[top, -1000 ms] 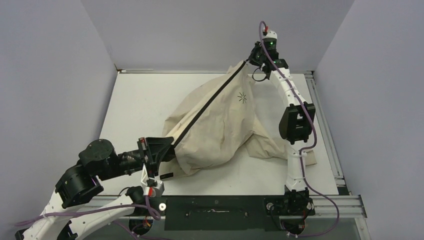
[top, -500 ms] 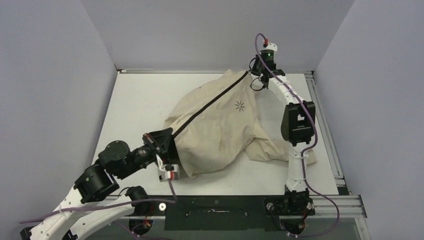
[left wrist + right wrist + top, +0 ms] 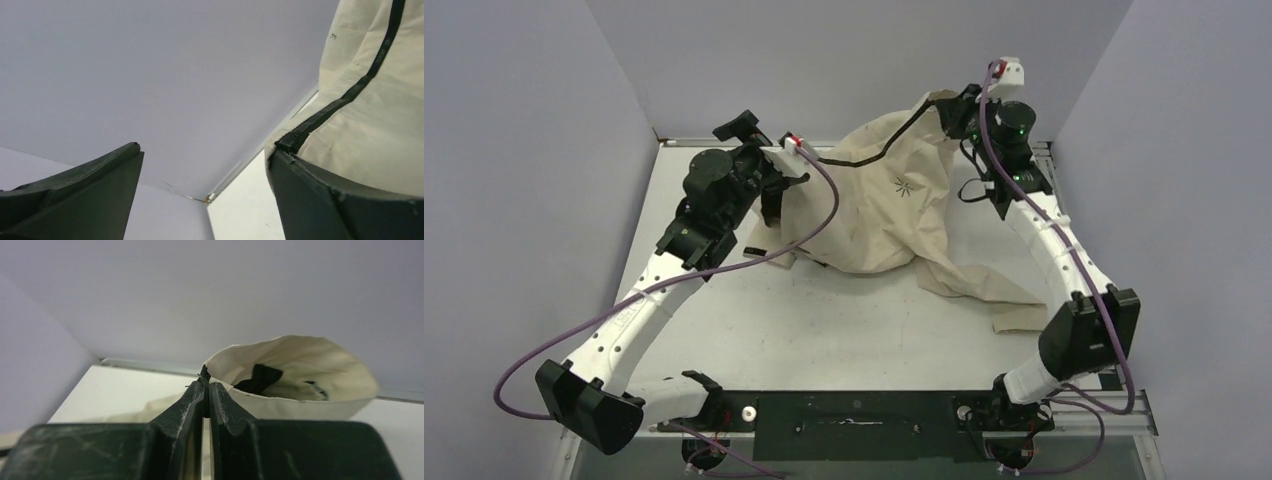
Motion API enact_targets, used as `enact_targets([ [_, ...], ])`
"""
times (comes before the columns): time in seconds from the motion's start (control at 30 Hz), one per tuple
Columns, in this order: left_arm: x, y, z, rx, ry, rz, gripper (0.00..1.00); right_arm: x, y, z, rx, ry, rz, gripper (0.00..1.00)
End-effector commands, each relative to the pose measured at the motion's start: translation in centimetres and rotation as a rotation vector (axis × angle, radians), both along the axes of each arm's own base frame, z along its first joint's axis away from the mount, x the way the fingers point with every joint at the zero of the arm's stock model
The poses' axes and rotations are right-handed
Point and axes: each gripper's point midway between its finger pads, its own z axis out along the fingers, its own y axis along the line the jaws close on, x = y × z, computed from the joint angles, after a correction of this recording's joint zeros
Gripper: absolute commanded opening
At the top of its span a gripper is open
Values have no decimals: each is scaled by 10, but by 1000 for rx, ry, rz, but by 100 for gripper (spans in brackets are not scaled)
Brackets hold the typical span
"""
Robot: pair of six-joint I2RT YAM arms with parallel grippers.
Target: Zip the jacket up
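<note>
On the white tabletop, the large cream fabric jacket lies crumpled right of centre, with one flap trailing toward the near right edge. Farther back it hangs raised off the table, its black zipper line sagging between the two arms. The left gripper gapes wide, the zipper's lower end touching one finger. At the far right, the right gripper is clamped on the jacket's top edge at the zipper.

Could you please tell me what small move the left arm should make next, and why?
Probably draw the left gripper back, clear of the jacket: its jaws stand apart, and the zipper end merely rests against one finger, while the right gripper pinches the jacket's top edge.
</note>
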Motion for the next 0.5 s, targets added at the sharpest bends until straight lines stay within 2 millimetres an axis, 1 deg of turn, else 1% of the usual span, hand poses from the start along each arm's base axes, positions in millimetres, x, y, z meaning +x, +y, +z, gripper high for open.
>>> enact_targets([
  [0.0, -9, 2, -5, -167, 137, -12, 96, -58, 61, -34, -83, 22, 274, 6],
  [0.07, -20, -3, -34, -187, 263, -46, 96, -89, 85, -74, -112, 114, 388, 13],
  [0.1, -25, -4, -44, -199, 313, -60, 96, -104, 97, -93, -114, 156, 452, 19],
  [0.13, -28, -2, -48, -224, 348, -55, 96, -120, 106, -112, -107, 206, 514, 28],
  [0.17, -30, 4, -49, -266, 370, -37, 96, -138, 114, -132, -95, 267, 587, 35],
  [0.2, -31, 9, -53, -296, 405, -15, 96, -153, 120, -143, -89, 317, 639, 42],
  [0.23, -39, 8, -63, -279, 477, -29, 96, -171, 125, -159, -91, 379, 697, 50],
  [0.27, -52, 4, -79, -196, 571, -76, 96, -184, 127, -169, -105, 423, 725, 63],
  [0.3, -74, 1, -92, -58, 663, -166, 96, -193, 126, -175, -120, 455, 732, 77],
  [0.33, -88, -1, -103, 24, 718, -231, 96, -198, 124, -177, -133, 470, 726, 84],
  [0.4, -91, 1, -100, -38, 750, -200, 96, -198, 117, -164, -143, 450, 684, 90],
  [0.43, -94, 1, -96, -56, 755, -212, 96, -197, 113, -153, -144, 430, 662, 94],
  [0.47, -98, 0, -93, -67, 757, -236, 96, -194, 111, -140, -141, 402, 646, 95],
])
